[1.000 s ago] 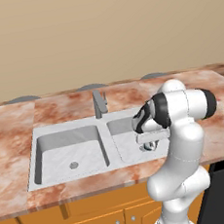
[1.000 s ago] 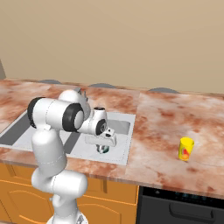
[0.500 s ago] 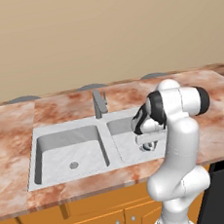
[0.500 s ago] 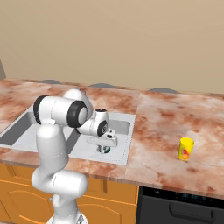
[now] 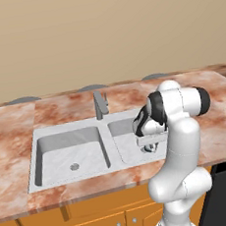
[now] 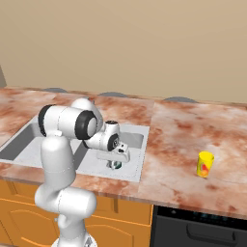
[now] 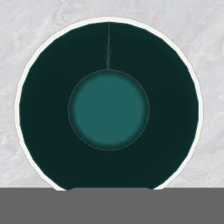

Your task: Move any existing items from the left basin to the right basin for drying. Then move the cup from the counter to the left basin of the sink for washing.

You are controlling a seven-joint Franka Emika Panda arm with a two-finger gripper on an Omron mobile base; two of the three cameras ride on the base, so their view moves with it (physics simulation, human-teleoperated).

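Hand view looks straight down into the mug [image 7: 108,109], its teal mouth centred. Lower centre of the right base view, the gripper [image 6: 115,163] is nearly closed on the mug, low in the right basin [image 6: 137,144]. Best to lower squarely, then release.

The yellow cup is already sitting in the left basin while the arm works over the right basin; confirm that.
Wrong about the cup. The yellow cup stands on the counter, right of the sink, as the right base view shows. The arm does work over the right basin.
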